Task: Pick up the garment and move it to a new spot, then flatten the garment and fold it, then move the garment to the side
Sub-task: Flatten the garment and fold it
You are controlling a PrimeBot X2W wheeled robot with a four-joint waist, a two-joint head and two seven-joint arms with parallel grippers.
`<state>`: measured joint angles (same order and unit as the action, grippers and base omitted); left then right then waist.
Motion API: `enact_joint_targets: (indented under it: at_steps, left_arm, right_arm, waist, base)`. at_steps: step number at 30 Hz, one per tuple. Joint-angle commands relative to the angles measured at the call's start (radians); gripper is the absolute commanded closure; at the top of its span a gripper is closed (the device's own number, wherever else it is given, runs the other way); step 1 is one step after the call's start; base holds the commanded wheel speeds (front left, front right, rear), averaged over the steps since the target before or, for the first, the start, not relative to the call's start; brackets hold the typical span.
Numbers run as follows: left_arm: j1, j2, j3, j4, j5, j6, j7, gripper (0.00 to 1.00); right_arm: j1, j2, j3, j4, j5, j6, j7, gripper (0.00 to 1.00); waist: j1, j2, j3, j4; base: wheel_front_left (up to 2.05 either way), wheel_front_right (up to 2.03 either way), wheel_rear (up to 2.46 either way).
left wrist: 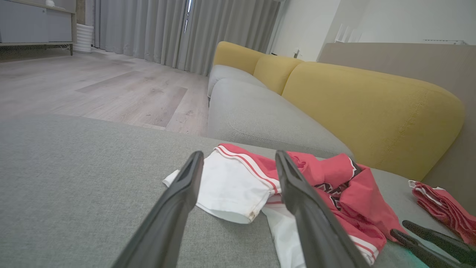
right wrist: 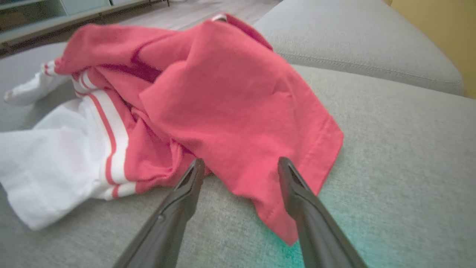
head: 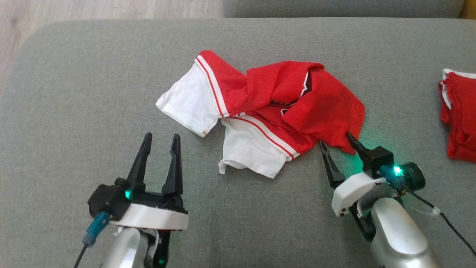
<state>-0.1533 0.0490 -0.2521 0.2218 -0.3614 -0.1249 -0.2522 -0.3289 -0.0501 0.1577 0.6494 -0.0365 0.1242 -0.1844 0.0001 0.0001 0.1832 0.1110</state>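
On the grey sofa cushion (head: 74,93), the left end effector (head: 161,136) sits near left with its fingers spread, holding nothing. The crumpled red and white garment (head: 275,100) lies at the centre. The right end effector (head: 336,139), also spread, straddles the garment's near right corner. Another red cloth (head: 459,119) lies far right.
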Motion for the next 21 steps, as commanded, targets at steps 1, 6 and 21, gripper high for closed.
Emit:
enact_joint_targets:
  at_steps: [1, 6, 21]
  left_arm:
    - [-0.037, 0.001, 0.028, -0.027, -0.007, -0.006, -0.009, 0.00]
    - [-0.042, 0.001, 0.023, -0.029, -0.008, -0.006, -0.010, 0.00]
    - [-0.051, 0.001, 0.045, -0.028, -0.014, -0.006, -0.010, 0.00]
  right_arm:
    - [-0.042, 0.000, 0.019, -0.003, -0.019, 0.007, 0.002, 0.00]
    - [-0.096, -0.001, -0.034, 0.135, -0.101, 0.007, 0.039, 0.00]
    - [-0.129, -0.027, -0.317, 0.192, -0.198, 0.007, -0.029, 1.00]
  waist:
    - [-0.0001, -0.0001, 0.003, 0.003]
    - [-0.0001, -0.0001, 0.014, 0.009]
    - [-0.0001, -0.0001, -0.003, -0.041]
  base:
    - [0.00, 0.00, 0.00]
    - [0.00, 0.00, 0.00]
    - [0.00, 0.00, 0.00]
